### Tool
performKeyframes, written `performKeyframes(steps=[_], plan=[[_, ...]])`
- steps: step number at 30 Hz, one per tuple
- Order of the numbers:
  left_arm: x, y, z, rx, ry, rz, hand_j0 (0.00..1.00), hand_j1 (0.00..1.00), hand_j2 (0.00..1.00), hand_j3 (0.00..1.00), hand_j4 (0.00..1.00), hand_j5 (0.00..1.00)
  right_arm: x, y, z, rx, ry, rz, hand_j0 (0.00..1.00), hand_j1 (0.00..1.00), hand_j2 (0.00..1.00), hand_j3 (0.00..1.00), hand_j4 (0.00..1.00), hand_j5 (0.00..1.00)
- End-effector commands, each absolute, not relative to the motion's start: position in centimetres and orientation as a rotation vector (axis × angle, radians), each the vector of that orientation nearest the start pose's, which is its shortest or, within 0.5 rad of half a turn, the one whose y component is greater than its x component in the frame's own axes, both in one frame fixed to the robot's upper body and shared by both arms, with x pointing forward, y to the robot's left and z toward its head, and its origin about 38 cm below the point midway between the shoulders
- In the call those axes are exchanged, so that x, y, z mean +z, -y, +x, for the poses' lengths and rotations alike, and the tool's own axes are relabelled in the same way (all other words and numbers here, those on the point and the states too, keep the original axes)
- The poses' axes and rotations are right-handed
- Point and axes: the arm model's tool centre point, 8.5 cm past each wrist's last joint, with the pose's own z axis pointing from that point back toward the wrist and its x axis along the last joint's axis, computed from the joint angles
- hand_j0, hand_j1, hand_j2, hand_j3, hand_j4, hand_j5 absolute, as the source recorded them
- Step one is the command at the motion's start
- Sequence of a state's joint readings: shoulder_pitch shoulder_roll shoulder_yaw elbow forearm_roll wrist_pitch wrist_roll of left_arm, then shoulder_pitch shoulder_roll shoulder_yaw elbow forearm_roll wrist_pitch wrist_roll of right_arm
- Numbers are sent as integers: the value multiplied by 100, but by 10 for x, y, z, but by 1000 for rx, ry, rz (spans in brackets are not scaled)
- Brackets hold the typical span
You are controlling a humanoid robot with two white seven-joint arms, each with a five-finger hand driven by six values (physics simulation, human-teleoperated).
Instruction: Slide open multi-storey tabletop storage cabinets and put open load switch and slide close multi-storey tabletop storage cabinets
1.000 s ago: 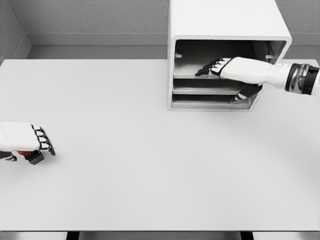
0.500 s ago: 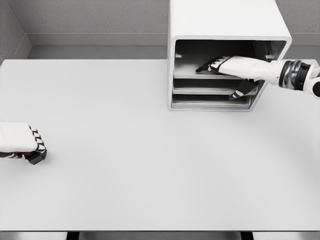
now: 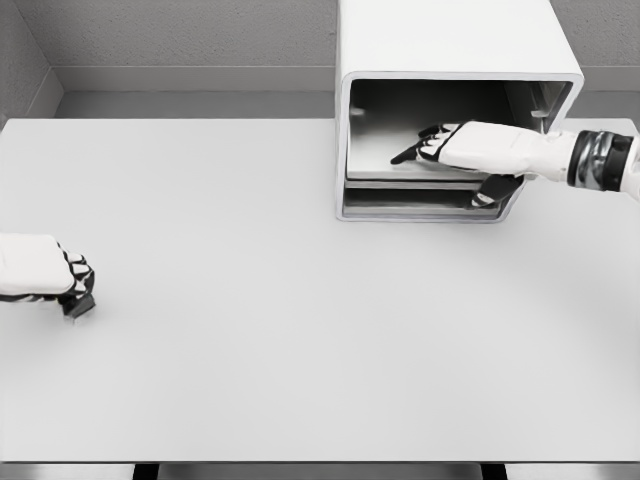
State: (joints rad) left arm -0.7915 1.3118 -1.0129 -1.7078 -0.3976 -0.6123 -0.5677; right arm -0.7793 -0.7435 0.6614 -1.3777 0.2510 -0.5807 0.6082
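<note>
White plastic storage cabinet (image 3: 450, 50), boxy with rounded corners, stands at the far right of the pale grey bench (image 3: 300, 330), its open front showing grey sliding shelves (image 3: 400, 165). The right hand (image 3: 455, 148) reaches into the cabinet's opening, dark-tipped fingers (image 3: 412, 153) stretched flat over a shelf, thumb hooked below; it grips nothing I can make out. Well apart, at the bench's left edge, the left hand (image 3: 45, 272) is curled tight around a small dark object (image 3: 80, 303), mostly hidden.
</note>
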Motion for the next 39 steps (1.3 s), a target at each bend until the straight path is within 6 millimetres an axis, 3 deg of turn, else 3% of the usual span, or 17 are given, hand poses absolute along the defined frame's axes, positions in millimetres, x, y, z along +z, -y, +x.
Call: performKeyframes(steps=[1, 4, 23, 29, 33, 39], plan=[[229, -379, 350, -2475, 852, 369, 38, 38, 38, 38, 38, 38, 248, 266, 454, 2081, 1534, -263, 100, 100, 100, 100, 100, 100], [253, -361, 353, -2499, 942, 414, 38, 38, 38, 38, 38, 38, 245, 270, 449, 2090, 1519, -261, 100, 100, 100, 100, 100, 100], [289, -265, 389, -2574, 1299, 452, 39, 39, 39, 39, 39, 39, 256, 279, 410, 2154, 1541, -280, 100, 100, 100, 100, 100, 100], [306, -239, 395, -2598, 1391, 478, 39, 39, 39, 39, 39, 39, 259, 285, 409, 2141, 1543, -291, 100, 100, 100, 100, 100, 100], [325, -232, 397, -2584, 1454, 493, 39, 39, 39, 39, 39, 39, 272, 289, 402, 2125, 1585, -301, 100, 100, 100, 100, 100, 100], [360, -194, 399, -2598, 1621, 494, 40, 40, 40, 40, 40, 40, 317, 304, 393, 2037, 1718, -335, 100, 100, 100, 100, 100, 100]])
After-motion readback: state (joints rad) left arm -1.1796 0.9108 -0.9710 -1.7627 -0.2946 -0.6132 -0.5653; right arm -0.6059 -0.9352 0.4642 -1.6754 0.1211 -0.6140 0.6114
